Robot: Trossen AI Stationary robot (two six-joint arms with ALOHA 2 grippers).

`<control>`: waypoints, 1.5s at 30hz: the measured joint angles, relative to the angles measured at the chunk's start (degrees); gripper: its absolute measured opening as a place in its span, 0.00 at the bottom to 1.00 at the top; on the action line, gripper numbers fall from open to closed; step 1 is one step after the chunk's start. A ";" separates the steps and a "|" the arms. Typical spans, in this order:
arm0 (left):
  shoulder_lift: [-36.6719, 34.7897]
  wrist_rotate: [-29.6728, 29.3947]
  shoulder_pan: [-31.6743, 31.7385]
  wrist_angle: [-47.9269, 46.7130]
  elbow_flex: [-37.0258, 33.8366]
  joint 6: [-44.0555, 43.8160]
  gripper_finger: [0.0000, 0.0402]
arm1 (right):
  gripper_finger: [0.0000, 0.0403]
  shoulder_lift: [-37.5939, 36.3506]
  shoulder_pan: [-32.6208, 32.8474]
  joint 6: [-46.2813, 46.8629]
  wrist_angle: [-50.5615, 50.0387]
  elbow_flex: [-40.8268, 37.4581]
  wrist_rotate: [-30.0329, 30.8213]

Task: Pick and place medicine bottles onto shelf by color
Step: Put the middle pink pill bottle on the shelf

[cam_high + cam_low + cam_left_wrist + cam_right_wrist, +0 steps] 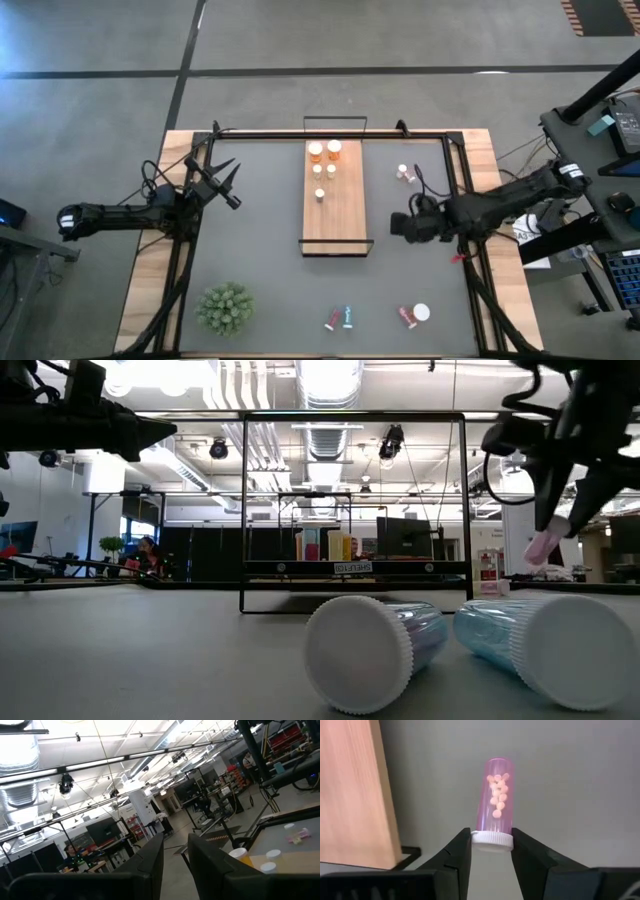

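You are looking into a workshop hall where ceiling ducts (330, 385) and bright lamps (135, 372) are hanging above desks with monitors (405, 537) and a grey concrete floor (300, 40).

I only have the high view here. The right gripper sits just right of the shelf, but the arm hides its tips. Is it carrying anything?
Observer: Yes. In the right wrist view the right gripper is shut on the white cap of a pink bottle.
Operator: Is the bottle empty?
Observer: No, small pale pills show through its clear pink body.
Operator: Is it off the table?
Observer: Yes. In the low view the pink bottle hangs from the gripper, clear above the tabletop.
Operator: And the left gripper?
Observer: The left gripper is open and holds nothing.
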 joint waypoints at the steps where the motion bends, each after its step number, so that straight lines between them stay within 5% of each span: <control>1: 0.00 0.00 0.00 -0.02 0.00 0.00 0.18 | 0.27 -0.34 -1.30 -0.69 -0.43 0.44 -1.10; 15: 0.00 -0.01 0.00 -0.01 -0.01 0.00 0.18 | 0.27 6.69 -12.08 -2.00 -10.90 15.92 -11.07; 29: 0.00 -0.01 0.00 0.00 -0.01 0.00 0.18 | 0.27 21.61 -18.48 -32.11 -13.34 34.90 -16.74; 45: 0.00 0.00 0.02 -0.02 -0.02 0.00 0.18 | 0.27 34.23 -24.62 -41.50 -13.88 44.60 -28.07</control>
